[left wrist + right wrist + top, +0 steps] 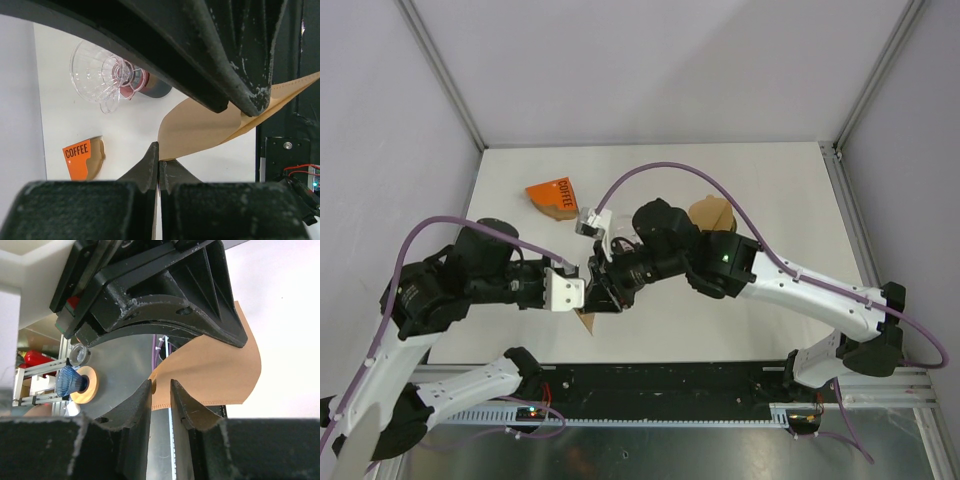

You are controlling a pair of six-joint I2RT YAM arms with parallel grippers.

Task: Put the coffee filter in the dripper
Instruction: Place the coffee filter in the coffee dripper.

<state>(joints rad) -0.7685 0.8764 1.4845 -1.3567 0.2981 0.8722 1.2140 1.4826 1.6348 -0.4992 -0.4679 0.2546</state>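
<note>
Two pincers meet on the brown coffee filter (200,127), held off the desk (770,180) near its front middle. The left pincer (158,150) is closed on one edge; the right pincer (161,385) stands narrowly parted around another. Both arms bend inward, wrists facing. The clear dripper (100,75) sits apart, beyond.

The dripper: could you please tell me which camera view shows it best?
The left wrist view: the dripper shows its clear cone and handle mostly unobstructed. In the top external view I cannot make it out clearly; the right wrist view does not show it.
</note>
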